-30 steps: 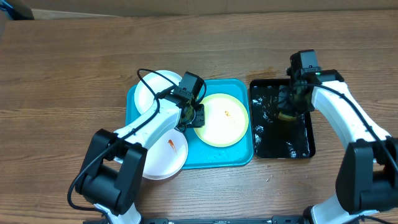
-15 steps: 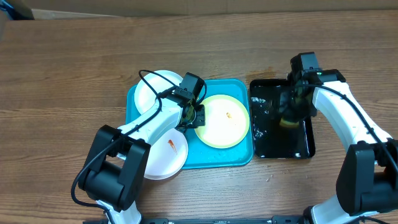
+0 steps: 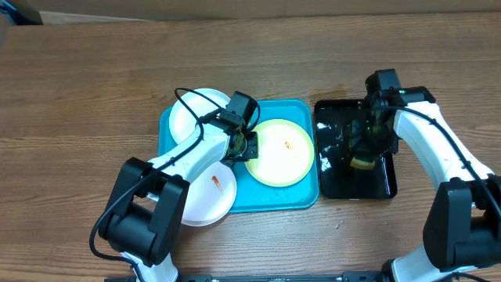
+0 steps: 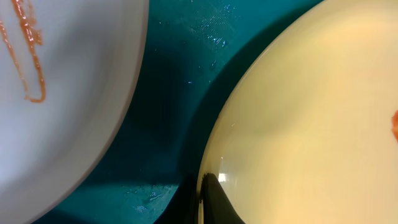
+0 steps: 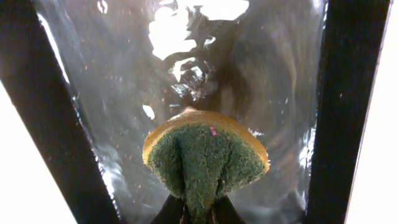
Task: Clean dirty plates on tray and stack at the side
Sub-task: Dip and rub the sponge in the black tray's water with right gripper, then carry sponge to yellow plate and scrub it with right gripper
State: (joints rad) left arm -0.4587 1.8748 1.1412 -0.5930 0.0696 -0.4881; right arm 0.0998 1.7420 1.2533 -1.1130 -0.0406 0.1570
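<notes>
The turquoise tray (image 3: pixel 274 197) holds a pale yellow-green plate (image 3: pixel 278 153) with an orange smear. One white plate (image 3: pixel 194 111) lies at its far left. Another white plate (image 3: pixel 207 196) with an orange smear overhangs its front left corner. My left gripper (image 3: pixel 244 146) is shut on the yellow-green plate's left rim. In the left wrist view one dark finger (image 4: pixel 214 199) lies on that plate (image 4: pixel 311 124), with the white plate (image 4: pixel 56 93) to the left. My right gripper (image 3: pixel 366 153) is shut on a green and yellow sponge (image 5: pixel 205 155) just above the black tray.
The narrow black tray (image 3: pixel 337 176) stands right of the turquoise tray and holds shiny water (image 5: pixel 205 62). Bare wooden table (image 3: pixel 94 94) lies around both trays. A cardboard edge runs along the back.
My right gripper has moved the sponge toward the front of the black tray. The left arm and the plates have not moved.
</notes>
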